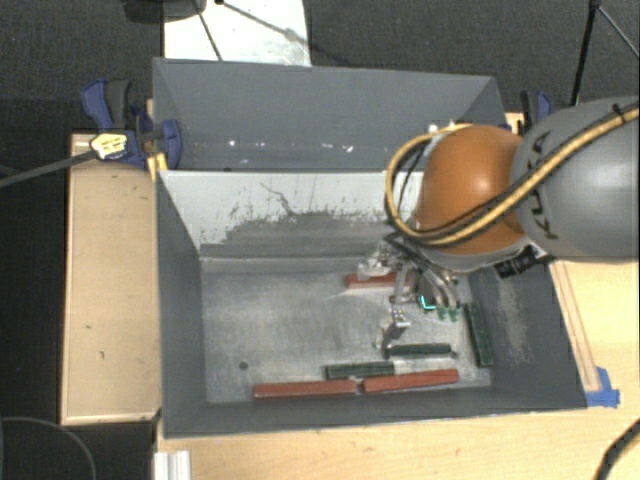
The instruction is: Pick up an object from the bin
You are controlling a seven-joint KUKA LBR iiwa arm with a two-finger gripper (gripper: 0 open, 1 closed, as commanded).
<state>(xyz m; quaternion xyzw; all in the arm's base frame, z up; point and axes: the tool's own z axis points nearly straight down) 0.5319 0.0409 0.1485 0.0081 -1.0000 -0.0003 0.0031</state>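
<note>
My gripper (pixel 397 323) hangs low in the right half of the bin, below the orange cover. Just to its lower right lies a short dark green stick (pixel 421 349), flat on the floor and close to the gripper's tip. Whether they touch I cannot tell. A second dark green stick (pixel 360 371) lies below it near the front wall. A short red-brown stick (pixel 369 280) rests behind the gripper by the back wall, partly hidden by the wrist.
Two long red-brown sticks (pixel 304 389) (pixel 411 378) lie end to end along the front wall. A dark green stick (pixel 481 333) lies lengthwise by the right wall. The arm and its cables cover the bin's right rear corner.
</note>
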